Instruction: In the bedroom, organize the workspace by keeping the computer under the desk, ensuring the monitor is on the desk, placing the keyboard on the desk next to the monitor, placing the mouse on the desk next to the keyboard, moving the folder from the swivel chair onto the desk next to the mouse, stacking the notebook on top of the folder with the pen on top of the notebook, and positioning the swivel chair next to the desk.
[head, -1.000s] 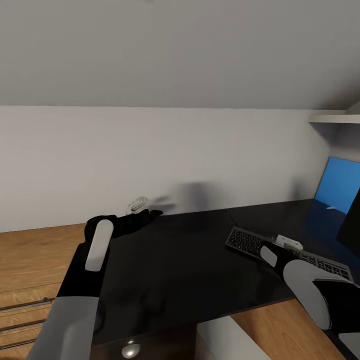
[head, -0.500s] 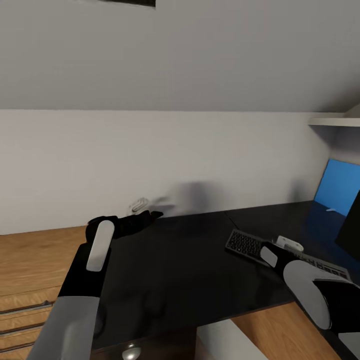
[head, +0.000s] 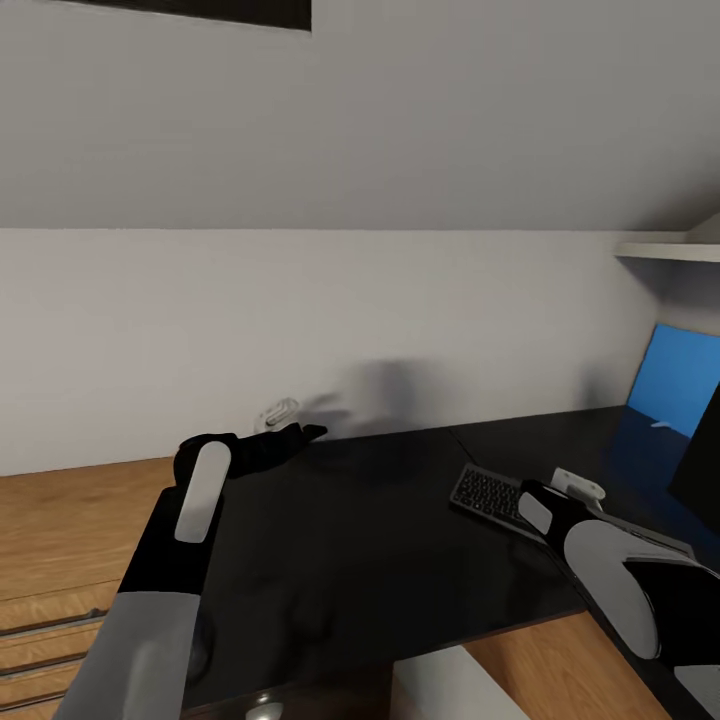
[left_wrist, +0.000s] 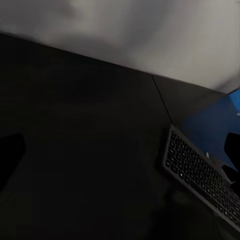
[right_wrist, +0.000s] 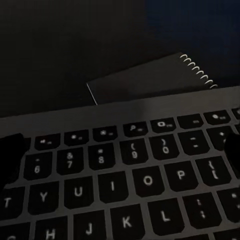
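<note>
The black desk (head: 380, 540) spreads out in front of me. The black keyboard (head: 490, 492) lies on its right part, also seen as the keyboard (left_wrist: 200, 175) and close up as rows of keys (right_wrist: 120, 185). My right gripper (right_wrist: 120, 155) hovers open just above the keys. A dark spiral-bound notebook (right_wrist: 145, 82) lies flat just beyond them. My left gripper (head: 292, 434) is open over the desk's back left, holding nothing. A bright blue folder (head: 682, 385) stands tilted at the far right beside the monitor's black edge (head: 702, 460). The light-grey computer (head: 450, 688) sits under the desk.
A wooden chest (head: 70, 520) with long bar handles adjoins the desk on the left. A white shelf (head: 665, 250) juts from the wall at the upper right. The grey wall runs close behind the desk.
The whole picture has slid down a little, so the camera has tilted up. Both arms keep their poses over the desk.
</note>
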